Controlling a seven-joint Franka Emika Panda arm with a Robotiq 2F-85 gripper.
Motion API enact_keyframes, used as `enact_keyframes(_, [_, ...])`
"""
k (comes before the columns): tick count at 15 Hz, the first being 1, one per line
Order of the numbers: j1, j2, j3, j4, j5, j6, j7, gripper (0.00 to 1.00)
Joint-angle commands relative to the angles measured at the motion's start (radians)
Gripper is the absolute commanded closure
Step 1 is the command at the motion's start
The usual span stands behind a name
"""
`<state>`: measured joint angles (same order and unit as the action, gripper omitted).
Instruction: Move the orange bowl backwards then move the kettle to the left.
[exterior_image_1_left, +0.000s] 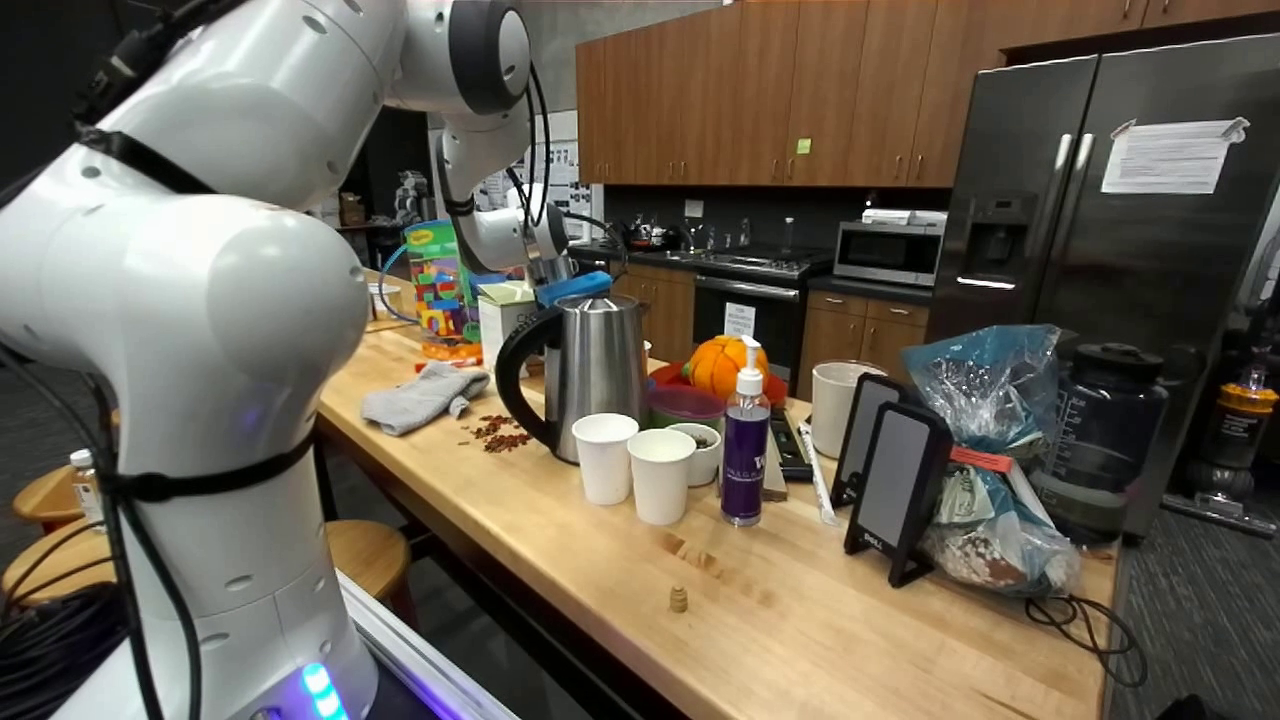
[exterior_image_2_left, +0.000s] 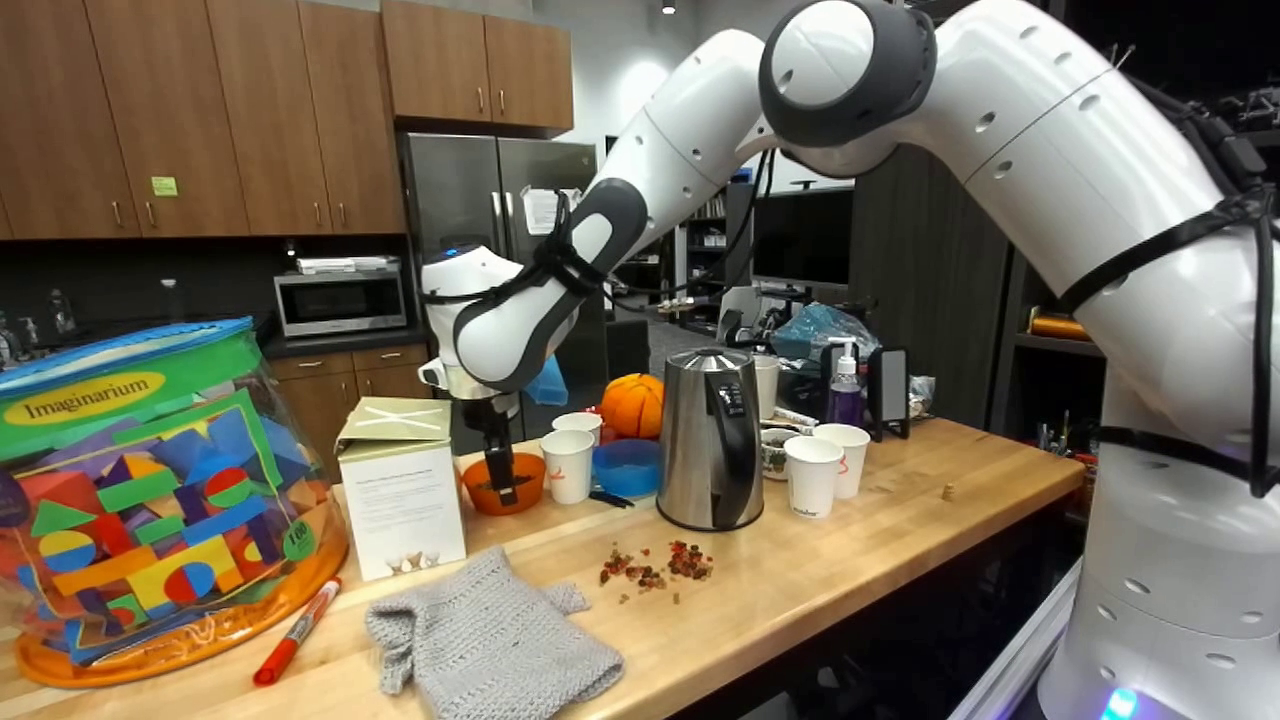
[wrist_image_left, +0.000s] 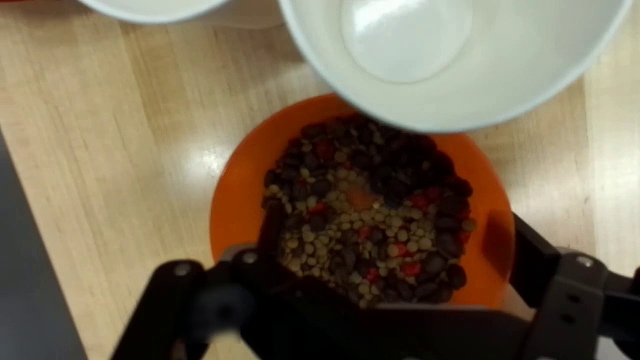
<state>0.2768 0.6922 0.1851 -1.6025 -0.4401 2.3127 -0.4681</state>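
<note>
The orange bowl (exterior_image_2_left: 534, 486) stands on the table between the box and a white cup in an exterior view. In the wrist view the orange bowl (wrist_image_left: 240, 192) holds dark, tan and red bits. My gripper (exterior_image_2_left: 506, 488) is lowered at the bowl. In the wrist view the gripper (wrist_image_left: 400, 222) is open, one finger over the bowl's inside and one outside its right wall. The shiny steel kettle (exterior_image_1_left: 606, 365) with its dark handle stands upright; it also shows in an exterior view (exterior_image_2_left: 688, 440), right of the bowl. The kettle hides the bowl and fingers in an exterior view.
A white cup (exterior_image_2_left: 572, 466) stands close beside the bowl; in the wrist view the cup (wrist_image_left: 440, 107) overlaps its rim. A box (exterior_image_2_left: 402, 500), a blue bowl (exterior_image_2_left: 628, 468), a pumpkin (exterior_image_2_left: 632, 405), a grey cloth (exterior_image_2_left: 495, 640) and loose spices (exterior_image_2_left: 655, 567) are nearby.
</note>
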Motion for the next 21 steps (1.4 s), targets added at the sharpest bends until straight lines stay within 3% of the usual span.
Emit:
enact_keyframes(1, [-0.007,0.035,0.004,0.052,0.018,-0.015,-0.037,0.0])
enact_keyframes(21, [-0.023,0.08,-0.019,0.155,0.013,-0.067,-0.071,0.0])
